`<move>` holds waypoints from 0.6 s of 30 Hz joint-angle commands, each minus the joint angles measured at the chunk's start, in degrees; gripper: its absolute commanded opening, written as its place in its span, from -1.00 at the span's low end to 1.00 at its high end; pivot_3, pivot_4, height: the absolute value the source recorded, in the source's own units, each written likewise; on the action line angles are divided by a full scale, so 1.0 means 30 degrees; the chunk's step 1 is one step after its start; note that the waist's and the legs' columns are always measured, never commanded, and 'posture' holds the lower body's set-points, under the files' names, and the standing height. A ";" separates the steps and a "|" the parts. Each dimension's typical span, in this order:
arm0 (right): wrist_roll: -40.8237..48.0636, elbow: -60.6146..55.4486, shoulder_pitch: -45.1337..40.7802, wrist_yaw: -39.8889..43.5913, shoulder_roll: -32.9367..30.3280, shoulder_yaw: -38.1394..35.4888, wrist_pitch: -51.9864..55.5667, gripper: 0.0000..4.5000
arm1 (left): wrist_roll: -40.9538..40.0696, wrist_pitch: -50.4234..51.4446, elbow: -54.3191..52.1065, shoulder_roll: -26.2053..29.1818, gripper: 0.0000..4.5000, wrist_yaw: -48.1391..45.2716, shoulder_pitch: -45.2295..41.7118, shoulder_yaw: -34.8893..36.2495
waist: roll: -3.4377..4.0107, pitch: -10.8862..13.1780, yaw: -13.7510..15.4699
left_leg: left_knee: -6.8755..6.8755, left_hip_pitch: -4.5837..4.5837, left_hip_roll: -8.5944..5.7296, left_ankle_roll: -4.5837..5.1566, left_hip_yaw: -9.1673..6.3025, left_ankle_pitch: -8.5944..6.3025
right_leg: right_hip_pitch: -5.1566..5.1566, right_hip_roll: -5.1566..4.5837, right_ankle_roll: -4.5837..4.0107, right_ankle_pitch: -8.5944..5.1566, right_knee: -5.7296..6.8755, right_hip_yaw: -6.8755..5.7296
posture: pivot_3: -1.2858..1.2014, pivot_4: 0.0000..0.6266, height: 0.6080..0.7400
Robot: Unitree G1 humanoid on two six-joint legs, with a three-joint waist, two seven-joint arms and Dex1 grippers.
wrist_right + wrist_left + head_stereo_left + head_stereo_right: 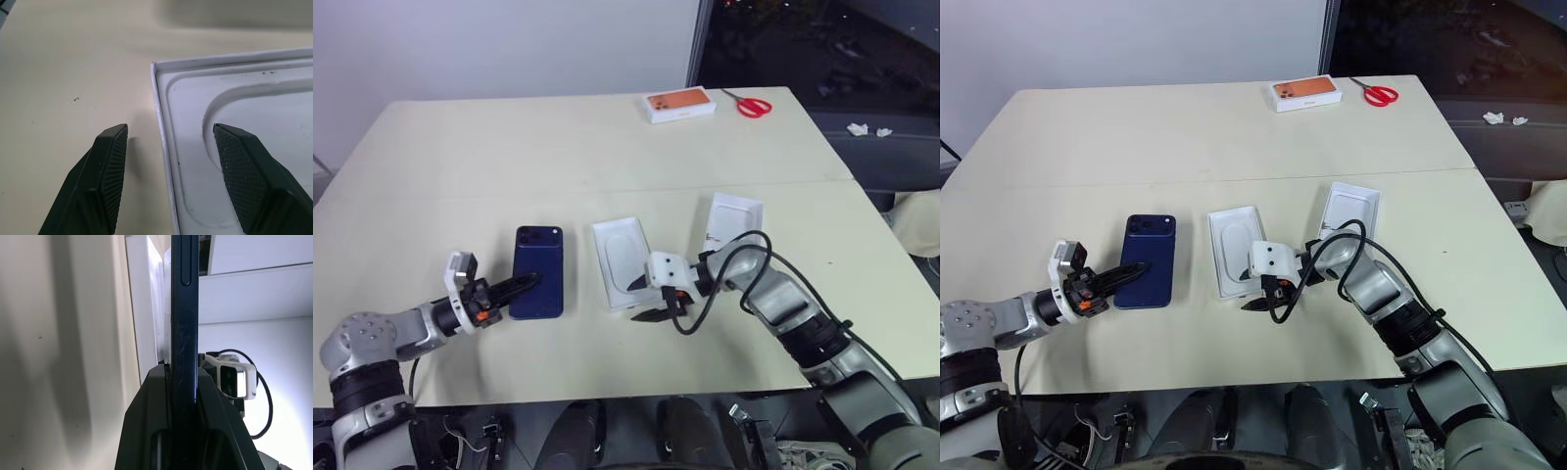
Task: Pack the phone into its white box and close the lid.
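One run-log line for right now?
left gripper: shut on phone | right gripper: open, straddling white box edge | lid: off

A broad, pale cream worktop (558,147) spreads across the scene, made of two slabs meeting at a straight seam that runs left to right across its middle. Behind its far edge stands a plain light grey wall (489,44). At the far right a dark pane (822,39) with a pale upright frame shows faint reflections. Below it lies a dark grey surface (891,157) with small crumpled white scraps (868,129) on it. Light falls evenly and softly, casting faint shadows.
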 commanded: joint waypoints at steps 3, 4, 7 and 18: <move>-0.0052 -0.0140 -0.0118 0.0283 -0.0077 -0.0027 0.0041 0.28 | -0.1013 -0.0045 -0.0771 -0.0126 -0.80 0.0208 0.0001 0.0495 | -0.0003 0.0001 0.0154 | 0.0003 0.0000 0.0000 0.0001 -0.0001 -0.0001 | 0.0005 0.0000 0.0000 0.0000 -0.0001 -0.0005 | 0.03 -0.52 1.00; -0.0044 -0.0153 -0.0116 0.0320 -0.0067 -0.0020 0.0150 0.28 | -0.1056 -0.0064 -0.0836 -0.0186 -0.80 0.0296 0.0011 0.0453 | -0.0003 0.0001 0.0165 | 0.0005 0.0000 0.0000 0.0001 -0.0001 -0.0001 | 0.0006 -0.0002 0.0000 0.0000 -0.0001 -0.0005 | 0.03 -0.52 1.00; -0.0115 -0.0071 -0.0144 0.0274 -0.0002 0.0004 0.0254 -0.06 | -0.1148 -0.0110 -0.1005 -0.0313 -0.80 0.0513 0.0032 0.0395 | -0.0005 0.0002 0.0177 | 0.0007 0.0000 -0.0002 0.0000 -0.0001 0.0000 | 0.0013 -0.0003 0.0000 0.0000 -0.0006 -0.0005 | 0.03 -0.52 1.00; -0.0333 -0.0074 -0.0194 -0.0435 0.0598 0.0026 0.0739 -0.50 | -0.1609 0.0015 -0.1537 -0.0470 -0.80 0.1002 0.0155 0.0359 | -0.0032 -0.0014 0.0137 | 0.0007 0.0009 0.0003 -0.0005 -0.0006 0.0003 | 0.0021 0.0001 -0.0001 0.0000 -0.0005 -0.0013 | 0.03 -0.52 1.00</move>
